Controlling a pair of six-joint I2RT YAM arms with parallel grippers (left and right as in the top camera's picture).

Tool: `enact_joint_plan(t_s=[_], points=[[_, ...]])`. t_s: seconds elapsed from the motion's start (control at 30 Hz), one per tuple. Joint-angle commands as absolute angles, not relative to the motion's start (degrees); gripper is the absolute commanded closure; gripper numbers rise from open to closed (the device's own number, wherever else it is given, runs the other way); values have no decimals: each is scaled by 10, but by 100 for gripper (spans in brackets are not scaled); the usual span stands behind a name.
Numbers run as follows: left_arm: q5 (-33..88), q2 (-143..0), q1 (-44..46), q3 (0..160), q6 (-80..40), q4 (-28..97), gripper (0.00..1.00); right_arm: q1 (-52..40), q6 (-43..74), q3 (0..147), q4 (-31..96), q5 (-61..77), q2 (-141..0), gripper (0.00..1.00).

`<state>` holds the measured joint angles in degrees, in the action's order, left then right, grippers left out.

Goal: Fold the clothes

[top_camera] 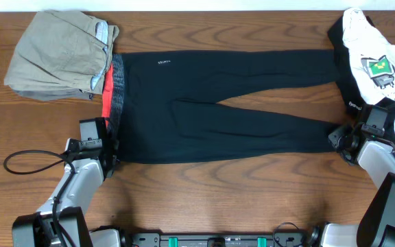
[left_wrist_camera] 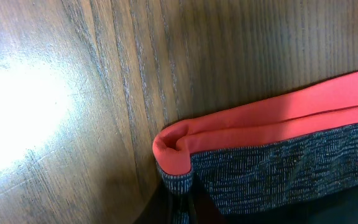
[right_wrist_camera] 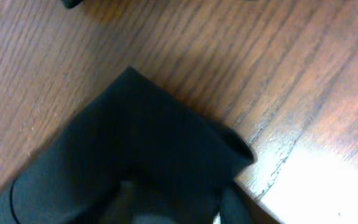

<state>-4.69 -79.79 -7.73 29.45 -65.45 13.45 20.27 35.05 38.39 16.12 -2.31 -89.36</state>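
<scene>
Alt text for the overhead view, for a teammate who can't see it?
Black athletic pants lie flat across the wooden table, waistband left, legs spread toward the right. The left claw sits at the waistband's near corner and the right claw at the near leg's cuff. Folded khaki trousers lie far left, a white-and-black garment far right.

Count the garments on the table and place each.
3: black pants spread flat across the middle; khaki trousers folded at the far-left corner; a white-and-black garment bunched at the far-right corner, perhaps hiding another.

Black pants (top_camera: pixel 218 103), grey-and-red waistband (top_camera: pixel 114 92)
</scene>
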Motion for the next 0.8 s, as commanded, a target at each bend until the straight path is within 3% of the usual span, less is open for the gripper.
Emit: enact_joint_plan(t_s=[0.0,0.07,0.33,0.77], points=[[-15,-828,-77,272,-631,146,94,199,349,376,172,-10,-913,83],[-15,-828,-77,272,-618,146,93,199,349,376,182,-10,-917,99],[6,-794,-77,293,-508,147,94,219,340,386,228,13,-886,99],[-17,-568,-77,363,-446,288,94,299,235,516,467,50,-752,99]])
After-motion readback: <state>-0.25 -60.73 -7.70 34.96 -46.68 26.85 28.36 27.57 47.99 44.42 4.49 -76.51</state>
